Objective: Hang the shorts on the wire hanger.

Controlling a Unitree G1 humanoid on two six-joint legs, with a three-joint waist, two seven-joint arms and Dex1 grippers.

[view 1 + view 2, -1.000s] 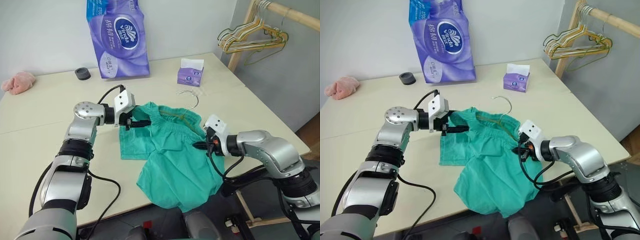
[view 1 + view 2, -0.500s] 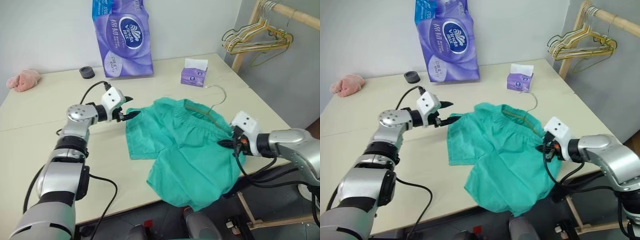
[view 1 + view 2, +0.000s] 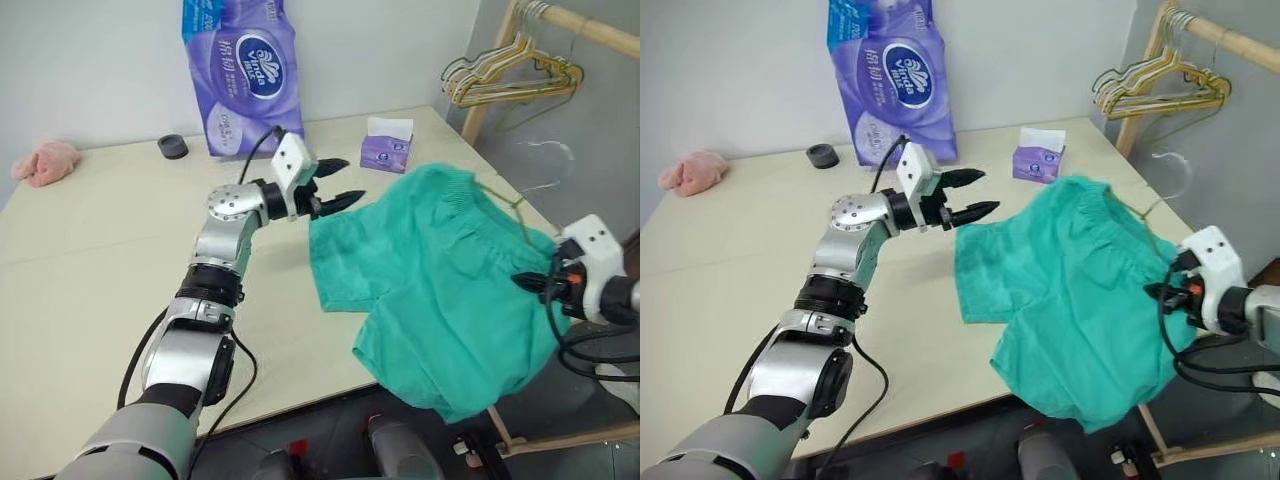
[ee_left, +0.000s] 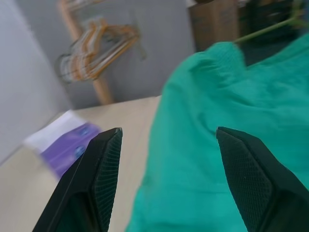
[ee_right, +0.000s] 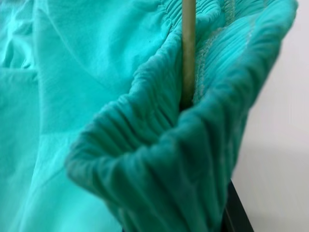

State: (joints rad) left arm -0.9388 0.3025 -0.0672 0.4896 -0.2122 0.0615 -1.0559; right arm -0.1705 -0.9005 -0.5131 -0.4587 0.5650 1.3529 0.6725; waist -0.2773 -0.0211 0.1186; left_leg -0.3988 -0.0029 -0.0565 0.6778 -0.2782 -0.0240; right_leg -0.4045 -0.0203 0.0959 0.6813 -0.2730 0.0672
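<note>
Left eye view: beige table [image 3: 90,270], grey wall [image 3: 100,70].

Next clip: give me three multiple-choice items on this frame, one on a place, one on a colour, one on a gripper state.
1. Where is the pink cloth?
A. far left corner of the table
B. on the shorts
C. on the rack
2. What colour are the shorts?
A. purple
B. teal-green
C. grey
3. How is the left gripper?
A. shut on the shorts
B. shut on the hanger
C. open, holding nothing

Key: 1 A, it lies by the table's far left edge. 2 B, the fabric is teal-green throughout. 3 C, its fingers stand apart beside the shorts.
</note>
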